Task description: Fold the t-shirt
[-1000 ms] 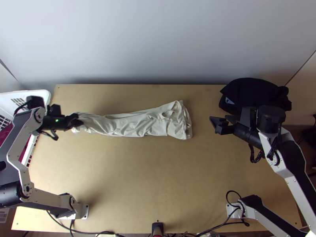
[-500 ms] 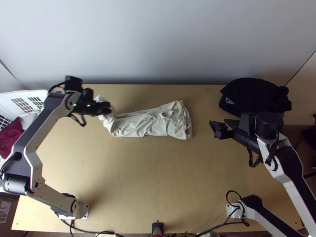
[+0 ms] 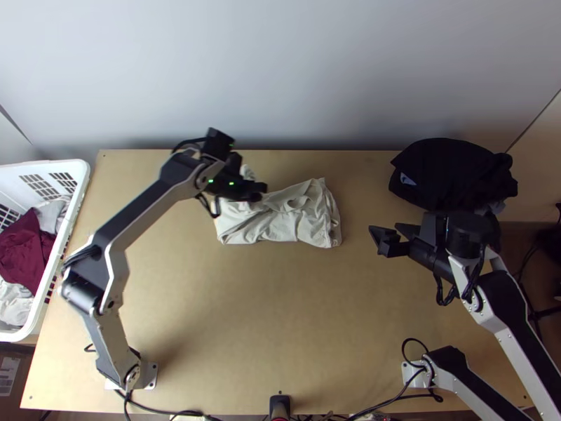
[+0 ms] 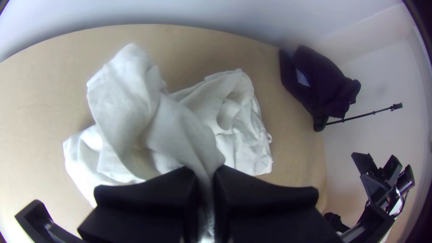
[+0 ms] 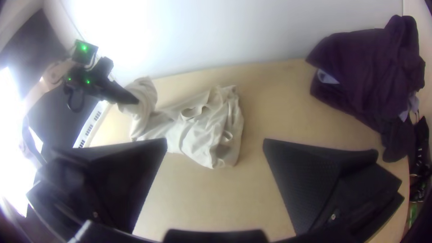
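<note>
My left gripper (image 3: 258,191) is above the left part of the cream t-shirt (image 3: 294,223), near the table's far side. In the left wrist view the left gripper (image 4: 206,180) is shut on one end of the t-shirt (image 4: 240,148), and lifted cloth loops up from its fingers over the rest. The shirt's other end lies rumpled and bunched on the table. My right gripper (image 3: 382,241) stands open to the right of the shirt, apart from it; in the right wrist view the right gripper (image 5: 215,146) has nothing between its fingers.
Dark clothing (image 3: 452,172) lies heaped at the table's far right corner. A white basket (image 3: 78,184) with maroon and pale cloth stands at the left edge. Bare wood of the table (image 3: 280,316) stretches in front of the shirt.
My left gripper has carried the shirt's left end from the table's left side to the right, doubling it back over the remainder. The right gripper has shifted slightly toward the near side.
</note>
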Motion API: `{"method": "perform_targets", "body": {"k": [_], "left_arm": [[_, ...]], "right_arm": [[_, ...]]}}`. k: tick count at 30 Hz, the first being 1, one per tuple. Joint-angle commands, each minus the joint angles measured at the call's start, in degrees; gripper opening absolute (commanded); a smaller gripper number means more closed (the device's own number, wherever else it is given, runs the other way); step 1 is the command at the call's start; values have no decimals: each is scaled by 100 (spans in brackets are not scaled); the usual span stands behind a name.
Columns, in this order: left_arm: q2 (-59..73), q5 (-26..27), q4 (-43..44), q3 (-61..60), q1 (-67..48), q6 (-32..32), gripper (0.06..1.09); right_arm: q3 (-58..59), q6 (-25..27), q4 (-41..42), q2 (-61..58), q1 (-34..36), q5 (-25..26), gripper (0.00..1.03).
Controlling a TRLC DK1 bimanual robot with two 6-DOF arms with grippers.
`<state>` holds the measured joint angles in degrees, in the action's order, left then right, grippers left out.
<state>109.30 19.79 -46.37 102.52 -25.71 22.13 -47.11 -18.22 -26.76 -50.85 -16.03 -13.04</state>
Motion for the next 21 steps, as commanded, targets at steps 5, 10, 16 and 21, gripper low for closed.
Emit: {"method": "perform_targets", "body": {"k": [5, 10, 16, 21], "left_arm": [[1252, -89, 5, 1569, -900, 222, 9], [2008, -89, 23, 2677, -1287, 503, 9], [2412, -89, 550, 2835, -1568, 652, 9], [2544, -177, 919, 2835, -1832, 775, 9]], "right_arm": [[651, -24, 66, 357, 171, 3, 99], [923, -33, 128, 515, 250, 12, 99], [1108, -94, 119, 726, 311, 12, 99], [1231, -103, 84, 840, 320, 3, 99]]}}
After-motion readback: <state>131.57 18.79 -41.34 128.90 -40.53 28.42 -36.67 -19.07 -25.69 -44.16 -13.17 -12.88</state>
